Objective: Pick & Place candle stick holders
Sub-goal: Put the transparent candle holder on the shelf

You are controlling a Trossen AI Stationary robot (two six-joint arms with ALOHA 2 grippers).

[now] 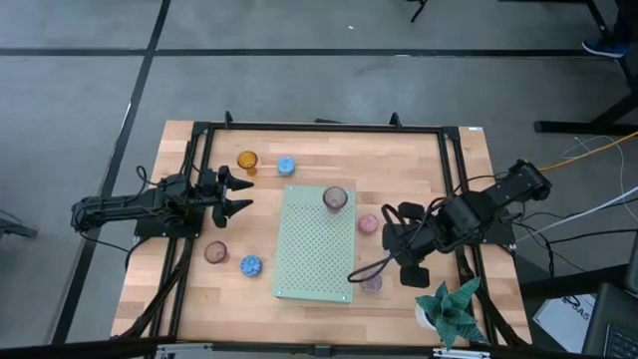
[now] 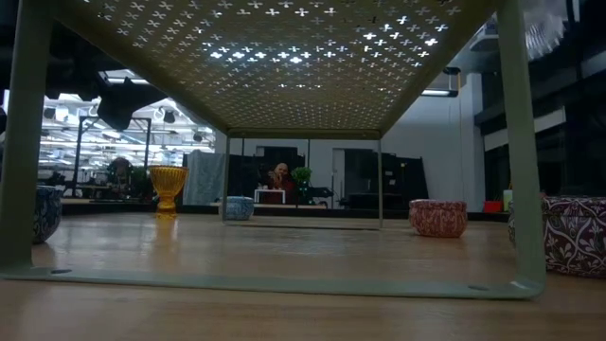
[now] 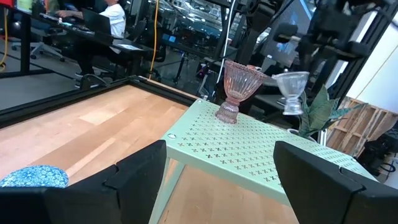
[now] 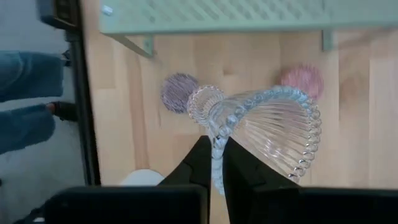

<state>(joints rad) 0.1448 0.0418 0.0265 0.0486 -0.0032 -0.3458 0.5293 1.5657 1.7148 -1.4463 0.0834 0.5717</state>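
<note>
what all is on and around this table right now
green board: 1, pale green, perforated, table centre
amber holder: 1, amber, table, left of the board
blue holders: 2, blue, one next to the amber one, one by the brownish one
brownish holder: 1, brownish, table, left of the board
rose holder: 1, pinkish, upright on the board
pink holder: 1, pink, table, right of the board
mauve holder: 1, mauve, table, right of the board
clear holder: 1, clear, held by its rim
plant: 1, green, white pot, table's right corner
people: at least 2, one seated in the room behind, one in jeans by the table's front edge
left gripper: open, left of the board
right gripper: shut on the clear holder
</note>
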